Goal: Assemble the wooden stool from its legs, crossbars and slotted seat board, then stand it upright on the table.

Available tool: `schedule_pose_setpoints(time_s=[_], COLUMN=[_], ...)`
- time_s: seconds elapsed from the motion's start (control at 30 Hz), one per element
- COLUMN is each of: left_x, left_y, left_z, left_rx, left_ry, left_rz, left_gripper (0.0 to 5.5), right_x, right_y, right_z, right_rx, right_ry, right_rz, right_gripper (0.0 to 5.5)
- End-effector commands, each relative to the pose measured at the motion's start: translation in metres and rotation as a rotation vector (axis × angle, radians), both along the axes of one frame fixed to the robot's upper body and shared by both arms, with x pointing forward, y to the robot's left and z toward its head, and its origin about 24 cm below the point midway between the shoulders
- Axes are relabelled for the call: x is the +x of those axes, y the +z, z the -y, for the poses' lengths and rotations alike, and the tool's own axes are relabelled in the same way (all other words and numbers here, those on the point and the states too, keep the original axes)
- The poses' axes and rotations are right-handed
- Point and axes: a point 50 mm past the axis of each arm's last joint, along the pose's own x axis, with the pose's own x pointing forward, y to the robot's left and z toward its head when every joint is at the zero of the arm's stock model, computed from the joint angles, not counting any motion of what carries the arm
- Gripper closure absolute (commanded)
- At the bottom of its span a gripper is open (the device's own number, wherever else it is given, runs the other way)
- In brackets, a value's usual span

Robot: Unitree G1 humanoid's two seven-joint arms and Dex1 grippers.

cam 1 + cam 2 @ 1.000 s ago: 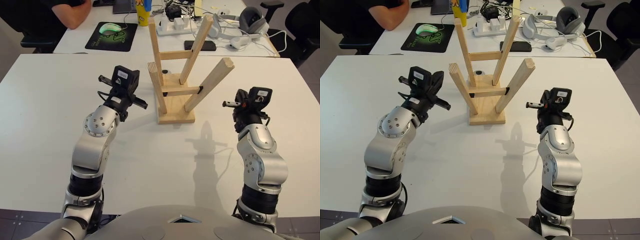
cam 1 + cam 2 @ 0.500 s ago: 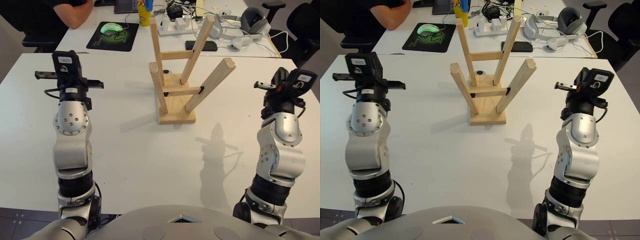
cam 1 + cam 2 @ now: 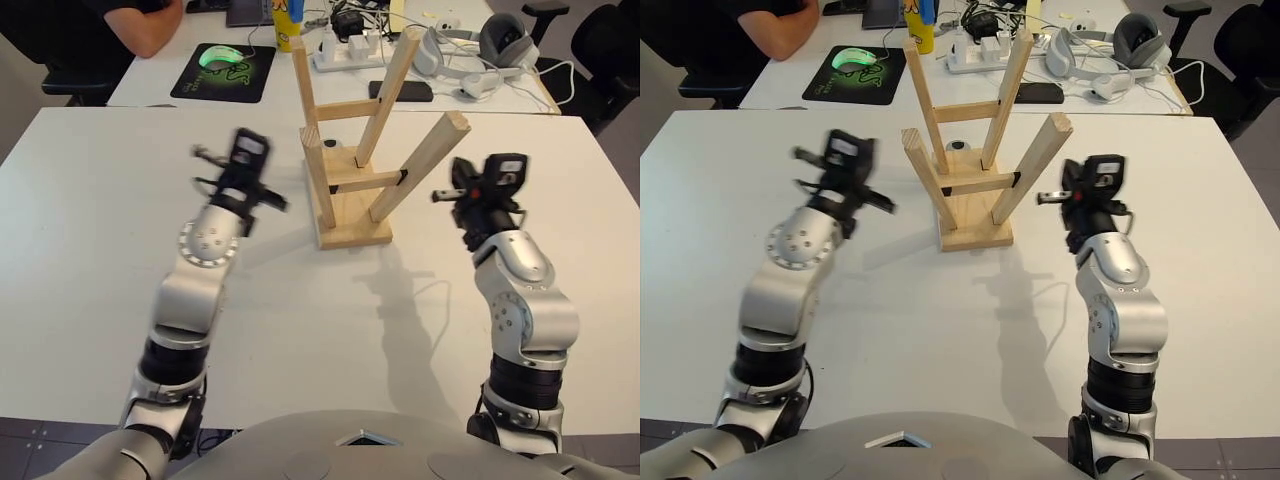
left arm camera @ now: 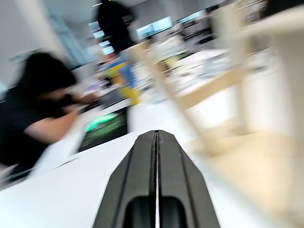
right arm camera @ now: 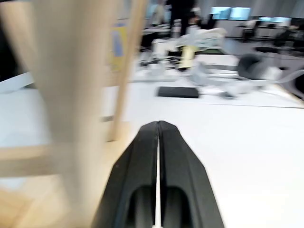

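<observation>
Head view: the stool [image 3: 352, 175] stands upside down on the desk [image 3: 90, 200], with its seat board [image 3: 352, 233] flat and its legs [image 3: 420, 165] pointing up. It lies between the left gripper [image 3: 243, 172] and the right gripper [image 3: 452, 193], and neither seems to touch it.

Left wrist view: the fingers [image 4: 137, 166] are pressed together, empty.

Right wrist view: the fingers [image 5: 137, 156] are clenched on nothing, with a leg [image 5: 71, 95] just beside them.

The wood looks stiff and light, and the joints may be loose. A leg near a crossbar [image 3: 365, 182] seems the best hold.

stool [image 3: 352, 212]: pale bare wood, matt | table [image 3: 90, 230]: smooth white surface, matt
</observation>
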Motion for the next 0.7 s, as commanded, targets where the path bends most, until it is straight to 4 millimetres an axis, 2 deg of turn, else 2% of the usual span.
schedule_pose_setpoints(time_s=[0.03,0.1,0.13,0.2,0.23,0.27,0.3,0.33,0.37,0.43,0.57,0.7], left_x=[-0.005,-0.01,-0.011,-0.005,-0.002,-0.006,-0.017,-0.029,-0.035,-0.028,0.001,0.004], left_y=[0.007,0.019,0.023,0.022,0.018,0.019,0.015,0.016,0.017,0.014,-0.004,0.0], left_z=[-0.047,-0.054,-0.051,-0.023,0.02,0.059,0.095,0.12,0.132,0.124,0.055,-0.005], left_rx=[-0.011,-0.023,-0.04,-0.111,-0.179,-0.204,-0.183,-0.18,-0.19,-0.179,-0.019,0.043], left_ry=[0.259,0.324,0.32,0.156,-0.11,-0.351,-0.592,-0.739,-0.806,-0.725,-0.306,0.039], left_rz=[0.091,0.187,0.218,0.222,0.165,0.141,0.075,0.058,0.035,0.015,-0.022,0.034], left_gripper=[5.5,5.5,5.5,5.5,5.5,5.5,5.5,5.5,5.5,5.5,5.5,5.5], right_x=[-0.008,-0.008,-0.006,0.006,0.013,0.01,-0.003,-0.02,-0.028,-0.027,-0.002,0.005], right_y=[0.011,0.015,0.017,0.02,0.024,0.027,0.026,0.022,0.018,0.005,-0.02,-0.017], right_z=[0.024,0.037,0.037,0.019,-0.023,-0.063,-0.095,-0.117,-0.123,-0.113,-0.054,0.001], right_rx=[-0.061,-0.08,-0.081,-0.035,0.008,0.008,0.025,0.03,0.046,0.04,0.006,0.013], right_ry=[-0.168,-0.25,-0.249,-0.119,0.187,0.49,0.748,0.958,1.011,0.969,0.522,0.101], right_rz=[0.069,0.09,0.104,0.135,0.152,0.154,0.127,0.081,0.05,-0.027,-0.161,-0.11], right_gripper=[5.49,5.49,5.49,5.49,5.49,5.49,5.49,5.49,5.49,5.49,5.49,5.49])
